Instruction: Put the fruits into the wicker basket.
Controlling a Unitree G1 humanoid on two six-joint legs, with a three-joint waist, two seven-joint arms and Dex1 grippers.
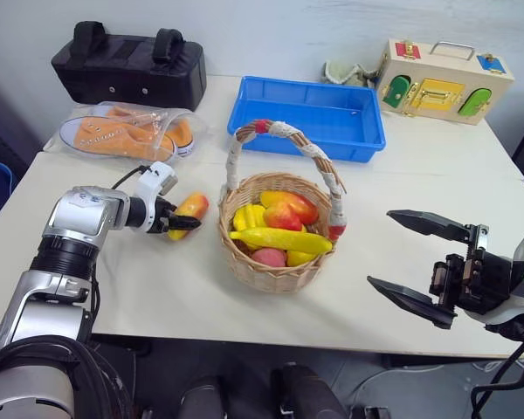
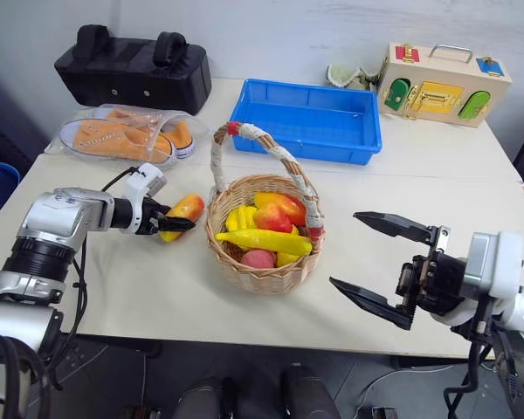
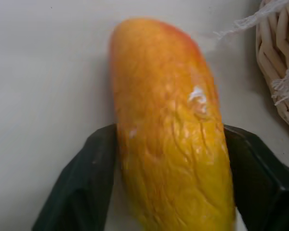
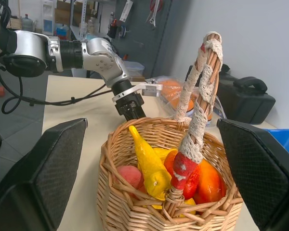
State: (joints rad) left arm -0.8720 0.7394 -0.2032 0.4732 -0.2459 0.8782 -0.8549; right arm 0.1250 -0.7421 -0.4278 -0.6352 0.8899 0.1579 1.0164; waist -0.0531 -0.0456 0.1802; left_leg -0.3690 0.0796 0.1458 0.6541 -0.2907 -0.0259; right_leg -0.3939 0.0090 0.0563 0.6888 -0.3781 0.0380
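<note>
Between left hand (image 3: 168,192) fingers, mango (image 3: 173,130).

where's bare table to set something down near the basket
Free: the table in front of the wicker basket, and the stretch between the basket and the right gripper. Crowded: the basket's left, where the left gripper meets the mango.

White bench (image 1: 157,288): wicker basket (image 1: 275,262) centre; mango (image 1: 190,209) at 9; bagged orange shoes (image 1: 122,133), black bag (image 1: 129,65) at 10; blue tray (image 1: 307,118) at 12; wooden box (image 1: 445,80) at 2.
</note>
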